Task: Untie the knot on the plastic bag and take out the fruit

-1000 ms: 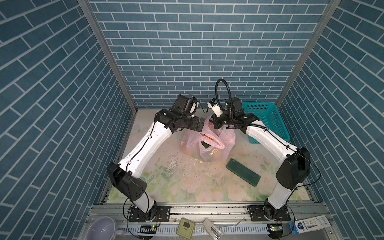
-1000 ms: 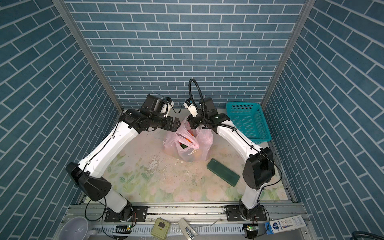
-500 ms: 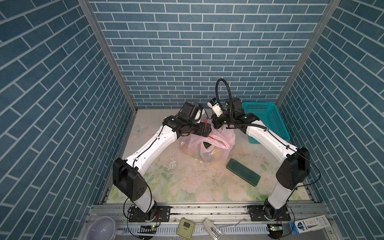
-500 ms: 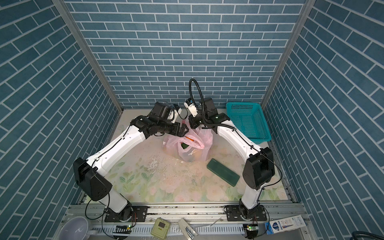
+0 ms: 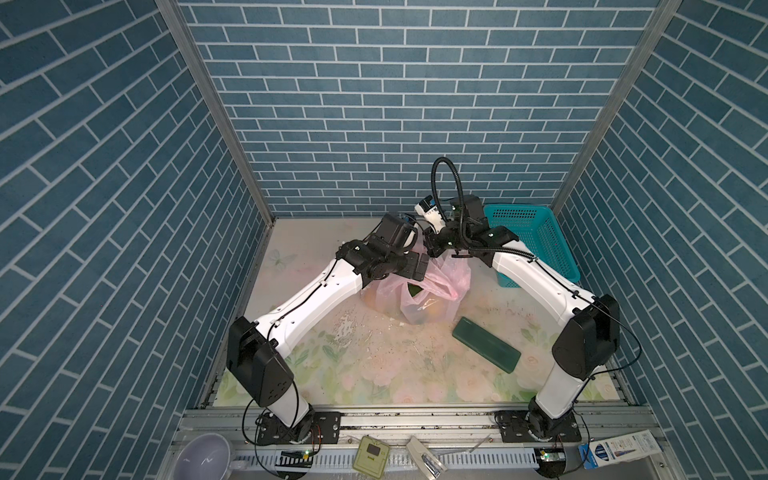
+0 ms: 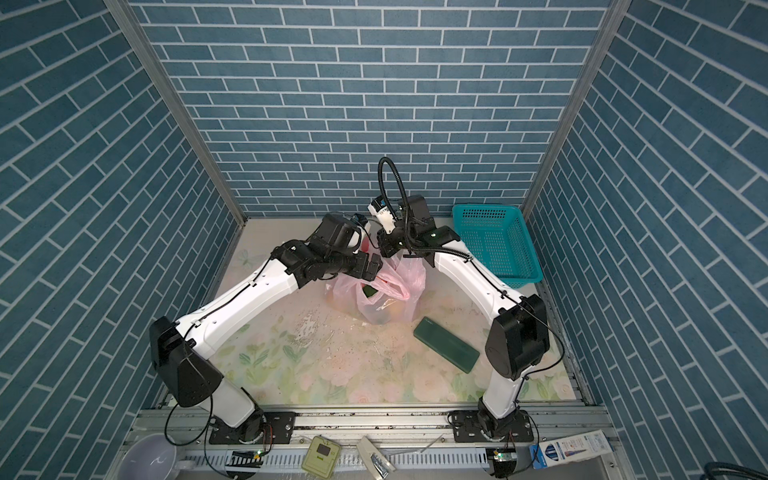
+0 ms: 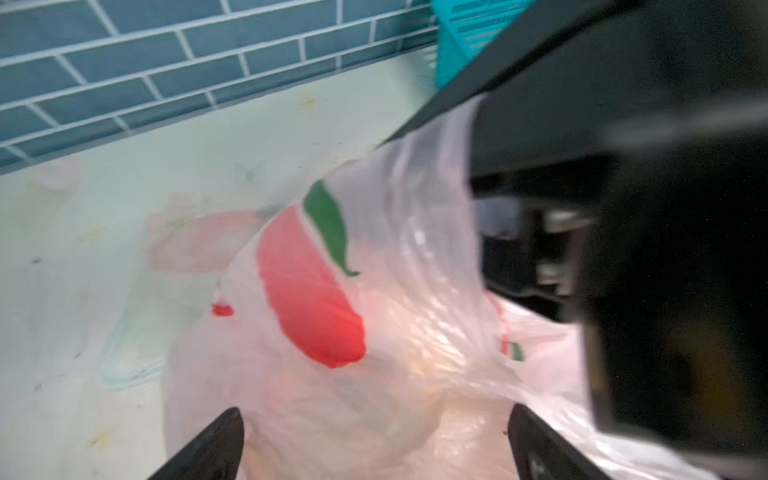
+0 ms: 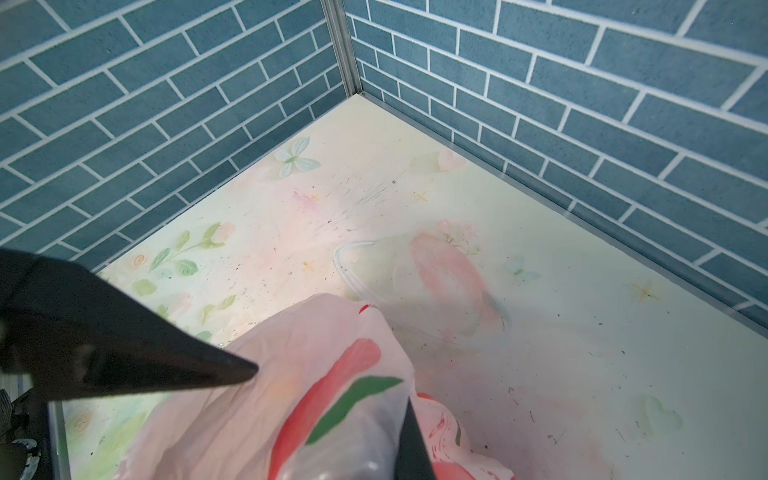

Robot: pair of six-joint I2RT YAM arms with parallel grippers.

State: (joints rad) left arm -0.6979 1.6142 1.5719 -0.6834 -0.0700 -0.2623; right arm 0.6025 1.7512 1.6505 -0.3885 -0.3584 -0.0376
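Pinches the pink plastic bag at its twelve-o'clock edge with right fingers, holds left fingers wide beside its eleven-o'clock edge.

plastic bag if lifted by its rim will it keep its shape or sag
Probably floppy: the plastic bag is thin crinkled film resting on the table. Likely bottom-heavy, with fruit bulging low inside.

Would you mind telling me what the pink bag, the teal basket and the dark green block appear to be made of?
Pink bag: thin translucent plastic film, crinkled, contents showing through. Teal basket: rigid moulded plastic, perforated walls. Dark green block: matte, possibly foam.
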